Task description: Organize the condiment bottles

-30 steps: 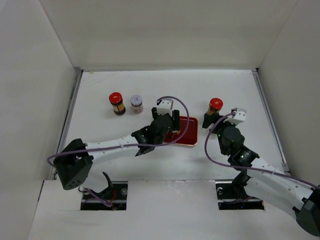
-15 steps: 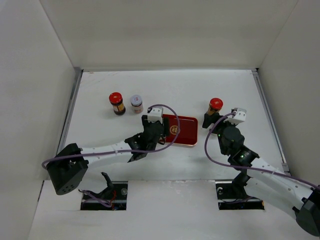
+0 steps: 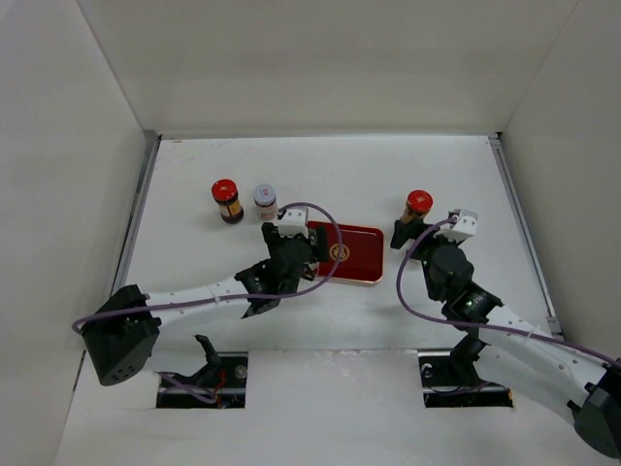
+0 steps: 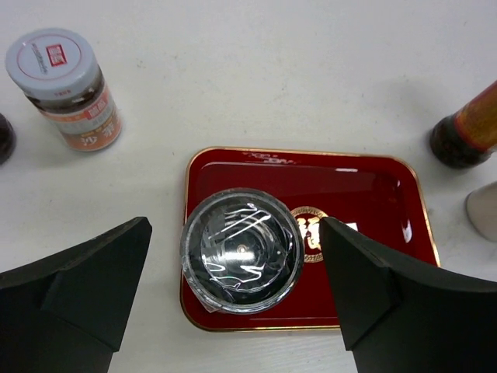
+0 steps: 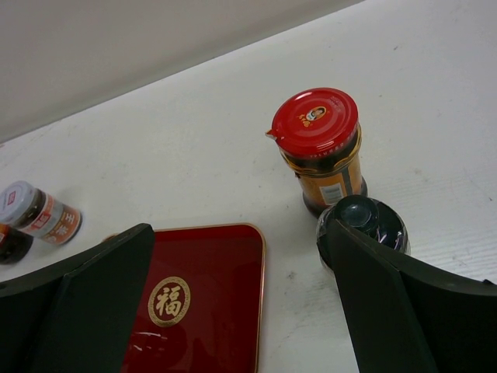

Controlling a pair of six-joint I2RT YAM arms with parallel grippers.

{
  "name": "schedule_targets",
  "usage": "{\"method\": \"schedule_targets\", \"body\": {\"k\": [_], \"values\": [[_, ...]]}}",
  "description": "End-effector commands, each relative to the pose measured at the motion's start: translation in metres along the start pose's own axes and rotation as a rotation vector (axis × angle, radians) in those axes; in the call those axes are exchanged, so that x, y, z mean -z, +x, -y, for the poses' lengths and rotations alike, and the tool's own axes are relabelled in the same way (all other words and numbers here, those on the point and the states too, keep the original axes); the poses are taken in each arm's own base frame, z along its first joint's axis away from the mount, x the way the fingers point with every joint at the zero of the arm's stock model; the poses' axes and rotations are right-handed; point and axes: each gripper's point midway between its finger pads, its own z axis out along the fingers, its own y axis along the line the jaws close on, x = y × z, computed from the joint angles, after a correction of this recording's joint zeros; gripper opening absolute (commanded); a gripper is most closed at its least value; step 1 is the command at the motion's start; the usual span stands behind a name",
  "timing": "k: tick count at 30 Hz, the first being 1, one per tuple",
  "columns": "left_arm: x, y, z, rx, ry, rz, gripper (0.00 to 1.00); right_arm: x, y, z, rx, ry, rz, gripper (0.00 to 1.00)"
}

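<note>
The white table (image 3: 388, 175) held everything. On it lay the red tray (image 4: 365, 194), straight below the left hand (image 4: 234, 227) and off to the left of the right hand (image 5: 241, 233). Both hands were spread wide and held nothing.

The tall red-cap jar (image 5: 318, 148) stood on the table ahead of the right hand, past the tip of its right finger. The black-cap jar (image 5: 365, 221) stood just in front of it, nearer the hand. The two were so close that I could not tell if they touched. To pick up the black-cap jar well, I think the right hand should first slide toward its right finger so the jar sat in the middle. Then it should go down low and squeeze softly. Pushing too far forward could knock over the tall red-cap jar.

The shiny-lid jar (image 4: 241, 250) stood on the tray between the left hand's two fingers, and neither finger touched it. This jar looked put in its place, so the left hand should go straight up. A swing to the side could tip it.

The white-cap jar (image 4: 58, 81) stood on the table, well past the left hand's left finger, with the other red-cap jar (image 3: 225, 199) beside it
</note>
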Motion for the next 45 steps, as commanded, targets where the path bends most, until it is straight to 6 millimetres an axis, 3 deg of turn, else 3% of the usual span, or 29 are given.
{"method": "schedule_targets", "body": {"k": [1,6,10,12,16,18,20,25,28,32,39,45], "values": [[0.009,-0.047,-0.002,0.081,-0.002,0.117,0.92,-0.001,-0.015,-0.006,-0.038,-0.007,0.035,1.0],[0.008,-0.089,-0.03,0.134,-0.06,0.194,0.92,0.0,-0.016,-0.006,-0.043,-0.01,0.04,1.0],[-0.014,-0.097,-0.059,0.14,-0.14,0.177,0.89,-0.001,-0.016,-0.006,-0.037,-0.007,0.036,0.95],[-0.032,-0.097,-0.069,0.137,-0.164,0.151,0.87,-0.003,-0.013,-0.008,-0.033,-0.009,0.027,0.85],[-0.055,-0.094,-0.088,0.133,-0.216,0.121,0.85,-0.003,-0.011,-0.009,-0.023,-0.01,0.019,0.53],[-0.061,-0.098,-0.109,0.173,-0.271,0.14,0.85,-0.004,-0.01,-0.01,-0.019,-0.012,0.013,0.49],[-0.068,-0.102,-0.13,0.192,-0.325,0.157,0.86,-0.003,-0.01,-0.013,-0.015,-0.021,0.011,0.52],[-0.075,-0.113,-0.164,0.227,-0.398,0.177,0.88,-0.005,-0.004,-0.016,-0.002,-0.027,-0.006,0.81],[-0.077,-0.118,-0.183,0.243,-0.442,0.185,0.88,-0.006,-0.004,-0.017,-0.009,-0.031,-0.005,0.91],[-0.083,-0.115,-0.197,0.245,-0.481,0.157,0.89,-0.005,-0.003,-0.02,-0.007,-0.039,-0.009,0.95],[-0.11,-0.091,-0.218,0.225,-0.543,0.057,0.89,-0.005,-0.001,-0.022,-0.008,-0.051,-0.015,0.97],[-0.12,-0.075,-0.226,0.229,-0.567,0.02,0.87,-0.005,0.0,-0.022,-0.004,-0.054,-0.02,0.97]]}}
